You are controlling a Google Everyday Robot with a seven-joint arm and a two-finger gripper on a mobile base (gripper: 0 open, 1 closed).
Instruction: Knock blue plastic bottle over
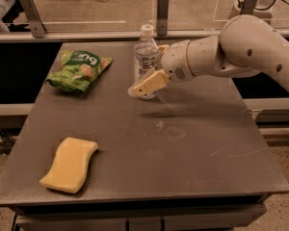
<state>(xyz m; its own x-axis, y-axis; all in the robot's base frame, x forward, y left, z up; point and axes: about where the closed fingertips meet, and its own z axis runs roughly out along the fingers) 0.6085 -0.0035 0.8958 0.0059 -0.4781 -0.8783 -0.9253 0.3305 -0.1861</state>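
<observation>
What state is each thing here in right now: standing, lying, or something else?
blue plastic bottle: standing upright, cap on, near the middle of the table.
tool: low against the bottle's front, by its base.
green snack bag: lying flat, far left.
yellow sponge: lying flat, near left.

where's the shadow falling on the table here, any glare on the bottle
Camera view: dim, warm light; the arm and its pincer, low against the bottle, throw a soft shadow on the table just in front of them. Camera view: no strong glare on the blue bottle; the sponge has only a thin shadow along its near edge.
</observation>
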